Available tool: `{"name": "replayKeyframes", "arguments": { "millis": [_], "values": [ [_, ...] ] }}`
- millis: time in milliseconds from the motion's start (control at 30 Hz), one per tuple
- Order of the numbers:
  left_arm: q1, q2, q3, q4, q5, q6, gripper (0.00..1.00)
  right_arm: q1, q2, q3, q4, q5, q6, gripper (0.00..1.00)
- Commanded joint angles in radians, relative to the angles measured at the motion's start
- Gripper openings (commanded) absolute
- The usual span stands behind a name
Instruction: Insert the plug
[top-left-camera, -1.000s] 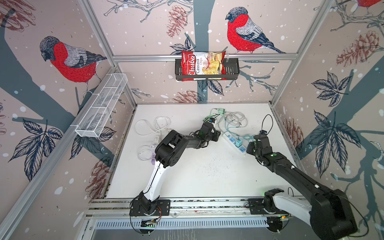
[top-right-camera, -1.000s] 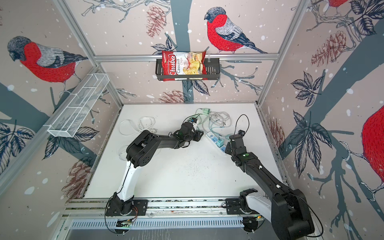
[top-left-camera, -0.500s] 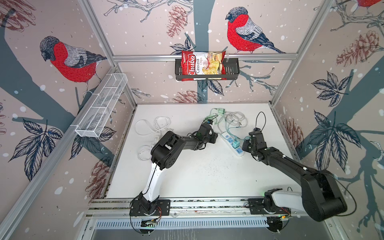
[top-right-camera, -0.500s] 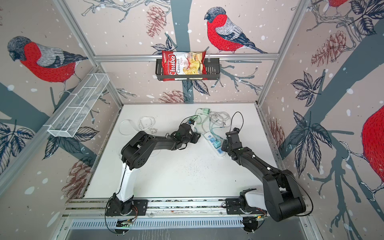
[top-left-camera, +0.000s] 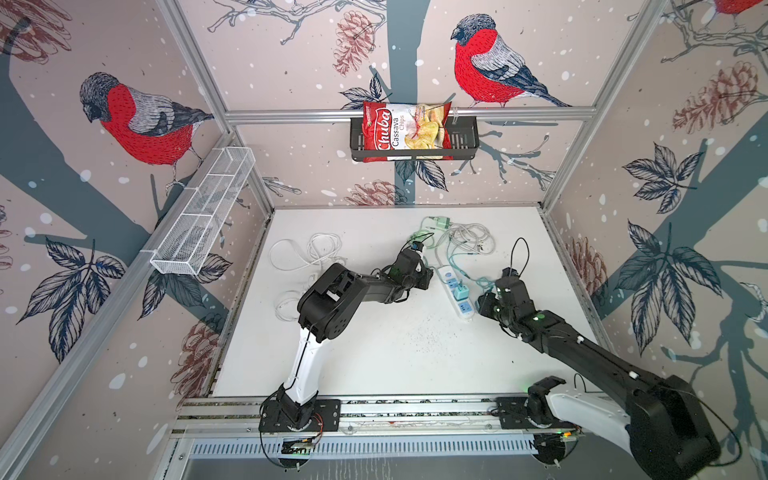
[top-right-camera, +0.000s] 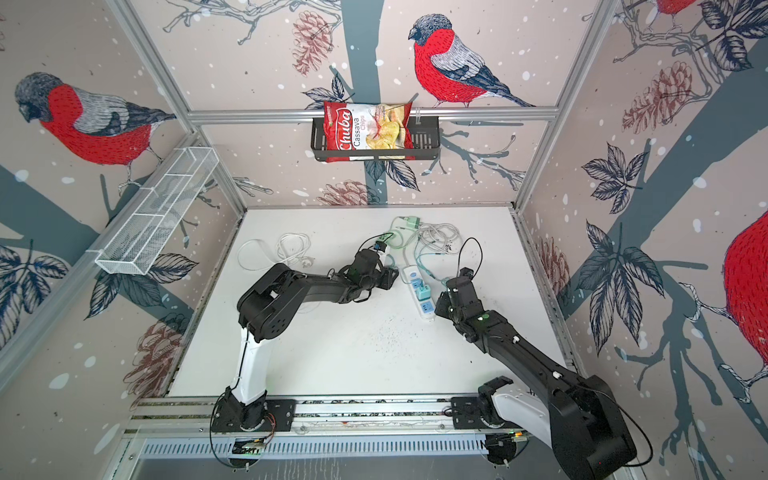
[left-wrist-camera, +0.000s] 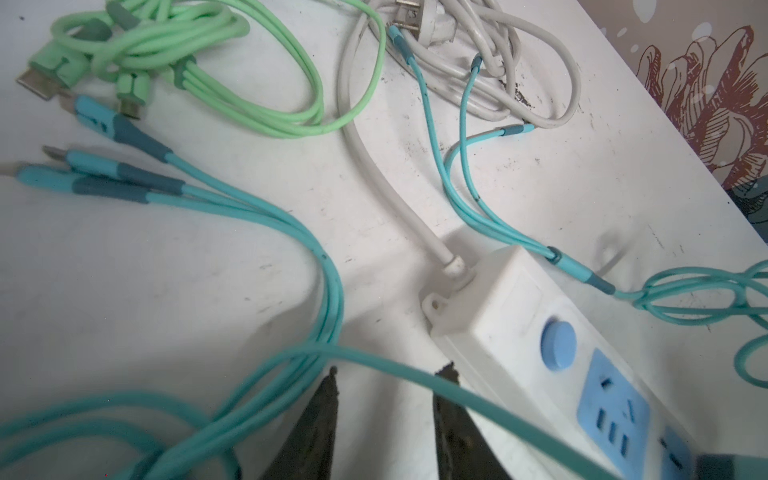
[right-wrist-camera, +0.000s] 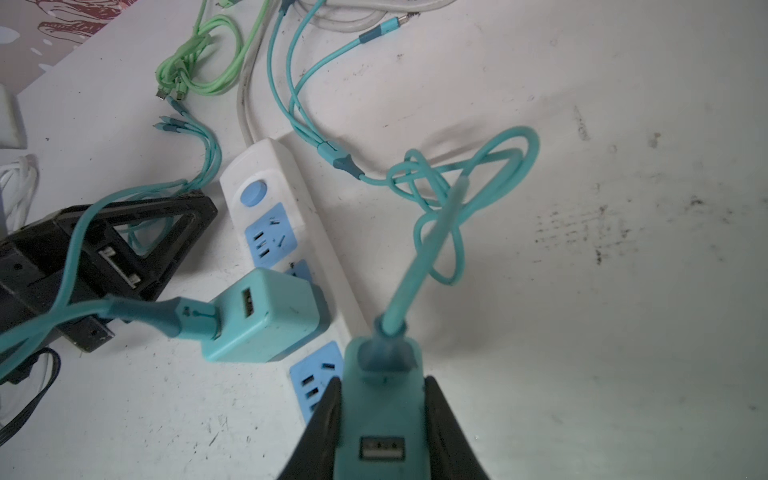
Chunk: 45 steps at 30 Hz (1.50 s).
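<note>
Plug held in my right gripper, not yet in the strip

My right gripper (right-wrist-camera: 382, 384) is clamped on the teal plug (right-wrist-camera: 384, 419), close over the power strip (right-wrist-camera: 272, 166) at its last blue socket (right-wrist-camera: 313, 380) — the insertion itself remains, I judge. A second teal adapter (right-wrist-camera: 266, 316) already sits in the middle socket, crowding the target. My left gripper (left-wrist-camera: 388, 370) waits beside the switch end, jaws apart, gripping nothing — a teal cable (left-wrist-camera: 374, 360) crosses it; green cables (left-wrist-camera: 187, 54) lie farther off.
</note>
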<state>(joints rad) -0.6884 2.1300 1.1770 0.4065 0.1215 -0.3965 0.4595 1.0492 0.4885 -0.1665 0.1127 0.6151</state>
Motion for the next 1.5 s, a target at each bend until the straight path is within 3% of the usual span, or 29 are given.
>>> {"name": "replayKeyframes", "arguments": {
  "millis": [0,267,633,1100,1300,1467],
  "values": [
    [0.001,-0.016,-0.037,-0.107,-0.002,-0.027,0.39,0.009,-0.026,0.015,-0.021,0.022,-0.065,0.21],
    [-0.005,-0.052,-0.092,-0.054,0.014,-0.025,0.40,0.158,0.006,0.053,0.036,0.073,-0.190,0.21],
    [-0.010,-0.071,-0.117,-0.042,0.013,-0.016,0.39,0.191,0.097,0.013,0.176,0.072,-0.250,0.20],
    [-0.008,-0.080,-0.124,-0.031,0.023,-0.003,0.38,0.199,0.113,-0.009,0.243,0.083,-0.237,0.18],
    [0.000,-0.090,-0.142,-0.020,0.022,-0.003,0.38,0.255,0.106,-0.013,0.266,0.077,-0.204,0.19],
    [0.006,-0.093,-0.153,-0.009,0.028,0.000,0.38,0.357,0.079,-0.015,0.252,0.190,-0.178,0.18]
  ]
}}
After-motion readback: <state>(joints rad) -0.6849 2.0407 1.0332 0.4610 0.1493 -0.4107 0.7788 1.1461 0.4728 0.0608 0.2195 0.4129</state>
